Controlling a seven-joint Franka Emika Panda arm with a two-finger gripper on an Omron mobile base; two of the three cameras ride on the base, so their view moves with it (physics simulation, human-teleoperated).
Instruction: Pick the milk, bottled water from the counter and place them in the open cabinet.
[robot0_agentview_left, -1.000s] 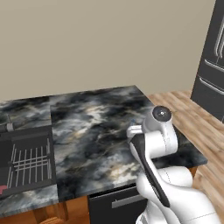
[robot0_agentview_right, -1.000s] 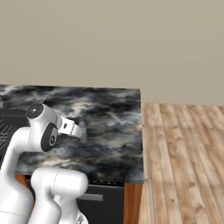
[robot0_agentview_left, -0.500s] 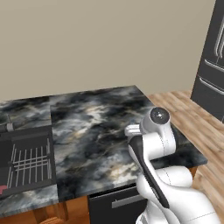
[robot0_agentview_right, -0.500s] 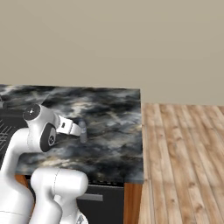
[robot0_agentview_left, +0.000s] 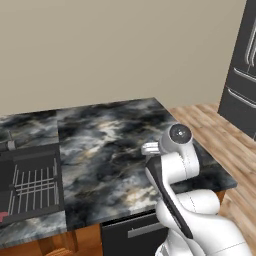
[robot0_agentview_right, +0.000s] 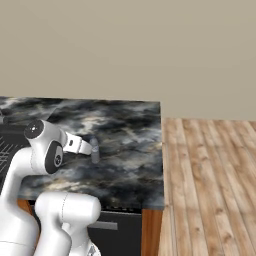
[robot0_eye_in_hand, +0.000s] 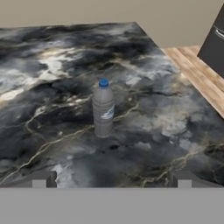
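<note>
The bottled water (robot0_eye_in_hand: 103, 109), a slim clear bottle with a blue cap, stands upright on the black-and-grey marbled counter (robot0_eye_in_hand: 52, 65). In the hand view it is ahead of my gripper (robot0_eye_in_hand: 111, 179), a little left of centre. The gripper is open, its two fingertips (robot0_eye_in_hand: 43, 179) spread wide with nothing between them and apart from the bottle. From the right base view the bottled water (robot0_agentview_right: 94, 151) stands just beyond the white hand (robot0_agentview_right: 76, 144), near the counter's (robot0_agentview_right: 130, 125) front right part. The milk and the open cabinet are out of view.
A dark sink with a wire rack (robot0_agentview_left: 31, 184) is set into the counter (robot0_agentview_left: 105, 140) at the left. The counter ends at the right over wooden floor (robot0_agentview_right: 210, 170). A dark fridge (robot0_agentview_left: 244, 85) stands at the far right.
The arm has shifted only slightly over the counter. The jaws have stayed open, and the bottle has not moved.
</note>
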